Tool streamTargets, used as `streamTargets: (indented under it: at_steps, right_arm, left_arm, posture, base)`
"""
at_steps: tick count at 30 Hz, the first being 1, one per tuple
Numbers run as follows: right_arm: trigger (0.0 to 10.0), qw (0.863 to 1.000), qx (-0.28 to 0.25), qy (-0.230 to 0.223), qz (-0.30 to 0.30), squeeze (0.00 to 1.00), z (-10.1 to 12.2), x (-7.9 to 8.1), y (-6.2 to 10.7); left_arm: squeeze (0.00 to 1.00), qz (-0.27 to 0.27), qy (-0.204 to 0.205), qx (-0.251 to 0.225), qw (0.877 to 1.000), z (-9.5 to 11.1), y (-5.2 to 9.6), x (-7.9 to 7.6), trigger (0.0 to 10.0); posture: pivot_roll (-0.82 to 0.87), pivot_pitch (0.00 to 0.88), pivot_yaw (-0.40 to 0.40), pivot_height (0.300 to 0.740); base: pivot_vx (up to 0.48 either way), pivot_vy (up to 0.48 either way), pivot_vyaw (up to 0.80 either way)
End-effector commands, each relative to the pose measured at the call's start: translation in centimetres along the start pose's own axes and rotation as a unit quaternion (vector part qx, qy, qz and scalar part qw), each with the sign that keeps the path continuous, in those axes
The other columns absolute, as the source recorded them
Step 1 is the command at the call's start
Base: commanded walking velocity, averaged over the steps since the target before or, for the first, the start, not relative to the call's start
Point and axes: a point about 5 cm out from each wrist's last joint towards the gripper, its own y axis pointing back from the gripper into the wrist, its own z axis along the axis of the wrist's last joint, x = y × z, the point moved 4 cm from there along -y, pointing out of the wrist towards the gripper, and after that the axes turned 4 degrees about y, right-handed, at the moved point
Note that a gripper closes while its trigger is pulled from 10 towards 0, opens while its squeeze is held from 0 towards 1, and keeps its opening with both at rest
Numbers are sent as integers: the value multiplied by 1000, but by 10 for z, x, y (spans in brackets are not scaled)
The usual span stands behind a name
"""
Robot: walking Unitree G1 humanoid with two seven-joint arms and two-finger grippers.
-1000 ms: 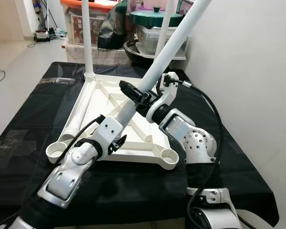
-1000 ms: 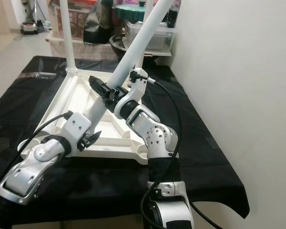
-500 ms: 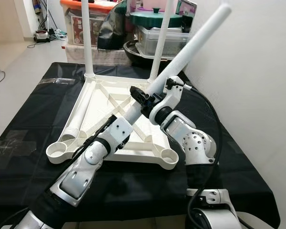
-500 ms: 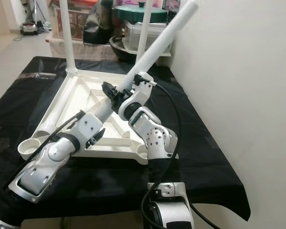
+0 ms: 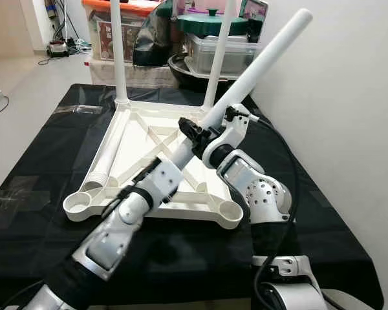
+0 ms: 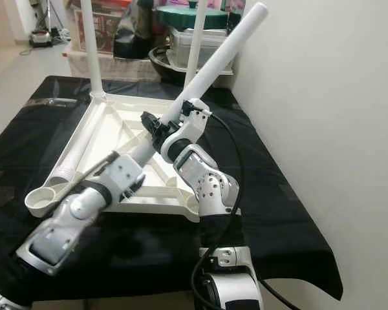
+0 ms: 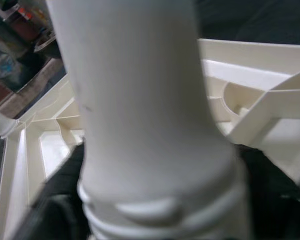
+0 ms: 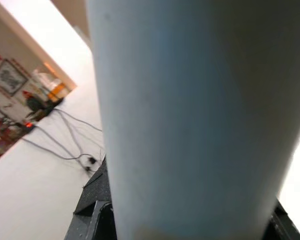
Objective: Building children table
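White table top lies upside down on a black cloth, ribbed underside up. Legs counted: four. Two upright legs already stand in the far corner sockets, one at about 11 o'clock, one at about 1 o'clock. A third leg lies flat along the frame's left edge, threaded end toward the near-left corner. The fourth leg is held in the air, tilted, its top end pointing to about 1 o'clock toward the wall, its lower end down over the middle of the frame.

Empty sockets counted: two, the near-left socket at about 8 o'clock and the near-right socket at about 5 o'clock.

Both grippers are on the tilted leg. Left gripper clasps its lower part just above the frame; the left wrist view has the leg's threaded end up close with the frame ribs behind. Right gripper clasps the same leg higher up, just beyond the left one, fingers closed round the tube.

Behind the table at 12 o'clock: storage boxes and a green lidded pot. White wall at 3 o'clock.
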Motion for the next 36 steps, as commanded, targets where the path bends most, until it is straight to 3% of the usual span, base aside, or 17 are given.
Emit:
streamTargets:
  at_steps: [1,4,5,6,9,12,15,16,17,18,20,21,22,23,25,31,36]
  right_arm:
    - [0,997,5,-71,-3,0,-34,6,4]
    - [0,998,-1,-65,-5,0,-31,4,5]
    - [0,999,-12,-50,-8,0,-21,-3,5]
    - [0,999,-12,-50,-8,0,-21,-3,5]
    - [0,999,-26,-23,-8,0,-7,-11,3]
    - [0,999,-30,-12,-7,0,-3,-13,3]
    - [0,998,-46,42,-4,0,16,-23,3]
    - [0,998,-46,42,-4,0,16,-23,3]
    - [0,995,-55,82,-7,0,28,-32,5]
    - [0,991,-61,117,-17,0,41,-43,7]
    - [0,991,-61,117,-17,0,41,-43,7]
    - [0,988,-65,140,-31,0,50,-53,9]
    - [0,988,-65,140,-31,0,50,-53,9]
    - [0,977,-78,185,-73,0,71,-75,15]
    - [0,966,-87,225,-95,0,83,-88,23]
    - [0,953,-79,262,-127,0,90,-111,38]
    - [0,950,-71,275,-131,0,91,-120,45]
  left_arm:
    - [1000,-34,13,-18,999,5,1,-14,10000]
    - [1000,-31,27,-16,999,5,4,-9,10000]
    - [1000,2,34,-22,999,4,11,9,10000]
    - [1000,2,34,-22,999,4,11,9,10000]
    - [1000,35,47,-36,998,5,23,28,10000]
    - [1000,44,45,-39,997,5,26,33,10000]
    - [1000,94,30,-25,995,-3,41,55,10000]
    - [1000,94,30,-25,995,-3,41,55,10000]
    - [0,119,27,-16,992,-10,52,66,10000]
    - [0,138,26,-8,990,-17,63,75,10000]
    - [0,138,26,-8,990,-17,63,75,10000]
    - [0,152,27,-3,988,-22,71,80,10000]
    - [0,152,27,-3,988,-22,71,80,10000]
    - [0,161,47,18,986,-36,82,74,10000]
    - [0,160,76,37,983,-45,87,64,10000]
    - [0,140,99,45,984,-49,90,42,10000]
    - [0,140,119,56,981,-55,92,37,10000]
  posture:
    - [76,0,-109,740]
    - [78,0,-107,740]
    - [87,0,-113,740]
    - [87,0,-113,740]
    - [92,0,-116,740]
    - [94,0,-118,740]
    - [102,0,-126,740]
    - [102,0,-126,740]
    - [109,0,-133,740]
    - [116,0,-142,740]
    - [116,0,-142,740]
    - [116,0,-143,740]
    - [116,0,-143,740]
    - [117,0,-151,740]
    - [117,0,-153,740]
    - [98,0,-149,740]
    - [89,0,-142,740]
  base:
    - [0,0,0]
    - [0,0,0]
    - [0,0,0]
    - [0,0,0]
    - [0,0,0]
    - [0,0,0]
    - [0,0,0]
    - [0,0,0]
    - [0,0,0]
    - [0,0,0]
    - [0,0,0]
    - [0,0,0]
    - [0,0,0]
    - [0,0,0]
    - [0,0,0]
    - [0,0,0]
    - [0,0,0]
